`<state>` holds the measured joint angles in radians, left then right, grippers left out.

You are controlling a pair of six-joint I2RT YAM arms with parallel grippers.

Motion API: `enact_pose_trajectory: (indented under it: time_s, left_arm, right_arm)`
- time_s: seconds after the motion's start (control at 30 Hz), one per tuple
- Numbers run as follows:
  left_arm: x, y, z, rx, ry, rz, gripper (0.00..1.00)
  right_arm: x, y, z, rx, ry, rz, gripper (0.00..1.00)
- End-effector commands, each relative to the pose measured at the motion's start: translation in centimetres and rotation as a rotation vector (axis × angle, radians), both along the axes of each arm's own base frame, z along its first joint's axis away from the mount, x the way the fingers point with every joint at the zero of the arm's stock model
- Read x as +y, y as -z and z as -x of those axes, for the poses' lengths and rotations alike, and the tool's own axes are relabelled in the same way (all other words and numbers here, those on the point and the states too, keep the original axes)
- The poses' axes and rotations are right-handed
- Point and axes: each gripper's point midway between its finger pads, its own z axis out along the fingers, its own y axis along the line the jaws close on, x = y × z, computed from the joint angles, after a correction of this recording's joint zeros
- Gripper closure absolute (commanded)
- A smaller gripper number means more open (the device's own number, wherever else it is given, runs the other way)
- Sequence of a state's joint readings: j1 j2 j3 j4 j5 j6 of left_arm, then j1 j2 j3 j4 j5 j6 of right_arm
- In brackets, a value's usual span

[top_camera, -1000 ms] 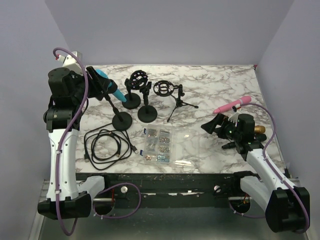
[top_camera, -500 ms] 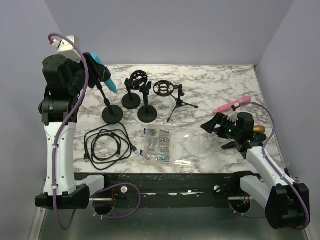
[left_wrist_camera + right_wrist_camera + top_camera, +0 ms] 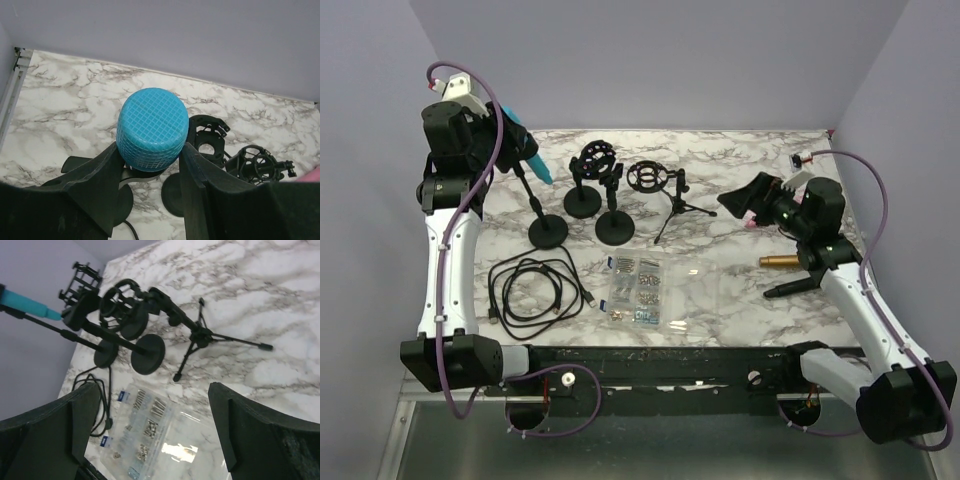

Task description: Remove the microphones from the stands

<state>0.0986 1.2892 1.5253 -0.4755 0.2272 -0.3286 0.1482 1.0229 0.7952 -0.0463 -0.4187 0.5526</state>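
My left gripper (image 3: 516, 135) is shut on the mesh head of the blue microphone (image 3: 532, 158) at the far left. The microphone sits tilted at the top of a thin black stand (image 3: 534, 200) with a round base (image 3: 547, 232). In the left wrist view the blue head (image 3: 152, 129) fills the gap between the fingers of the left gripper (image 3: 150, 155). The right wrist view shows the microphone's blue handle (image 3: 27, 304) and the stand's base (image 3: 106, 356). My right gripper (image 3: 745, 203) is open and empty, raised above the table's right side; it also shows open (image 3: 155, 430).
Two shock-mount stands (image 3: 590, 175) (image 3: 642, 190) and a small tripod (image 3: 678, 205) stand right of the blue microphone. A coiled black cable (image 3: 532, 290) and an open clear case of screws (image 3: 638, 290) lie in front. A gold microphone (image 3: 782, 261) and a black one (image 3: 790, 288) lie under my right arm.
My left gripper, holding the blue microphone, has shifted and the stand's base slid a little left. My right arm has lifted and moved back, uncovering the gold and black microphones.
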Motion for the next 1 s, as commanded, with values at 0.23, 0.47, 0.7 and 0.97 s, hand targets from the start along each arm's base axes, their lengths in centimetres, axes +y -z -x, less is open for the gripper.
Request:
enact_pose_trajectory:
  time_s: [0.23,0.47,0.7,0.97]
  left_arm:
    - [-0.3,-2.5,-1.3,-0.160,0.065,0.074,1.00]
    - [0.6,-5.7,-1.6,-0.188,0.023,0.041,1.00]
    - [0.3,-5.5,-1.9,-0.189,0.047,0.038,1.00]
    - [0.4,-2.5,-3.0,-0.134,0.053,0.046,1.00]
  right_arm:
    - [9.0,-5.7,-1.3,-0.107,-0.132,0.031,0.00]
    - [13.0,-6.5,-1.0,-0.128,-0.183,0.021,0.00]
    - [17.8,-8.5,-1.1,-0.180,-0.246,0.016,0.00]
    - [22.7,-9.1,-1.3,-0.212,-0.311,0.034,0.00]
